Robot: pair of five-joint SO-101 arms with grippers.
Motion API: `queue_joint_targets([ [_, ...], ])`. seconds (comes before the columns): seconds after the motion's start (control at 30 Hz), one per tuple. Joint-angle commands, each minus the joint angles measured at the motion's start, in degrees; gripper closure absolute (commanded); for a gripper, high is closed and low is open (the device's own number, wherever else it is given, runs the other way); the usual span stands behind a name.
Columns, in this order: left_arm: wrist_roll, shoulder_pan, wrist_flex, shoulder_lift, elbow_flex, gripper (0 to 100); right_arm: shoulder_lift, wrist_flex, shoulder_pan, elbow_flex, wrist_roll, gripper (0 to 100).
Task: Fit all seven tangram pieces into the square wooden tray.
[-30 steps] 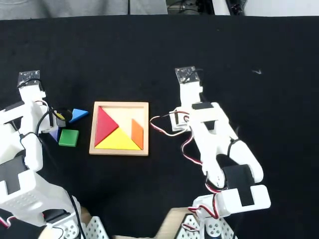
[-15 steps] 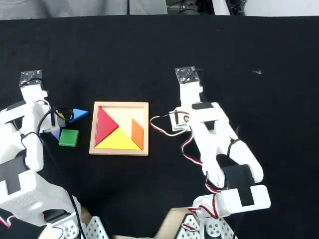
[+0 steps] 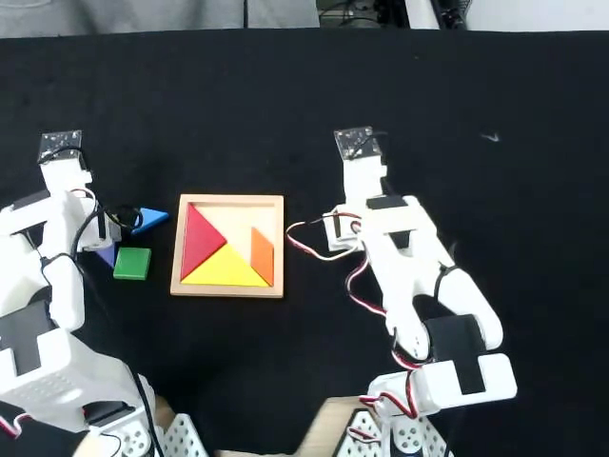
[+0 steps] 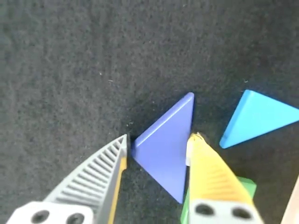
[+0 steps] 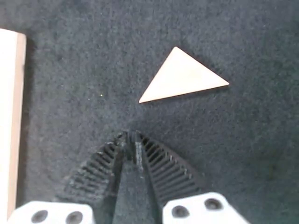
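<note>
Square wooden tray (image 3: 177, 249) on black cloth-covered table (image 3: 457, 105), between the two arms, partly filled: three of seven pieces seated. Along the tray's near side, large yellow triangle (image 3: 228, 269). Behind it, large red triangle (image 3: 200, 238) on the left arm's side and orange four-sided piece (image 3: 263, 249) on the right arm's side. Bare wood across the far part of the tray, above the orange piece.

Four pieces outstanding, all flat on the cloth. On the left arm's side of the tray, nearest first:
- small green square (image 3: 131, 263), just beside the tray wall;
- purple triangle (image 4: 166, 154), next to the square;
- light-blue triangle (image 4: 254, 116), farthest, near the tray's far corner.

On the right arm's side, pale wood-coloured triangle (image 5: 182, 77), apart from the tray's edge. Judged under half done; judged step in hand, pickup of the purple triangle.

Left gripper (image 4: 158, 139) low over the cloth, jaws apart and bracketing the purple triangle. Yellow finger (image 4: 205, 172) at one edge, grey ribbed finger (image 4: 100, 172) just off the opposite corner; firm contact not certain from this angle.

Right gripper (image 5: 130, 137) above bare cloth, jaws pressed together on nothing, with the pale triangle a little ahead of the tips.
</note>
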Motion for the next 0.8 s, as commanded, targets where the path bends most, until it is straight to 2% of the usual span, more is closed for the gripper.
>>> queue_joint_targets([
  [0.0, 0.4, 0.5, 4.1, -1.2, -6.2, 89, -0.1, -0.9, 0.4, -3.3, 0.6, 98.6],
  [0.4, -10.3, 2.4, 17.8, -1.8, -18.5, 89, -0.5, -0.9, 0.7, -3.3, 0.6, 98.6],
  [0.53, -10.4, 2.2, 21.5, -1.3, -19.5, 88, -0.5, -0.9, 0.7, -3.3, 0.6, 98.6],
  [0.63, -10.3, 1.2, 20.0, -1.1, -17.5, 88, -0.5, -0.9, 0.6, -3.3, 0.6, 98.5],
  [0.7, -8.2, 0.7, 15.5, -1.1, -14.5, 87, -0.5, -0.9, 0.5, -3.3, 0.6, 98.5],
  [0.77, -6.1, 0.6, 10.9, -1.1, -11.8, 82, -0.4, -0.9, 0.5, -3.3, 0.6, 98.5],
])
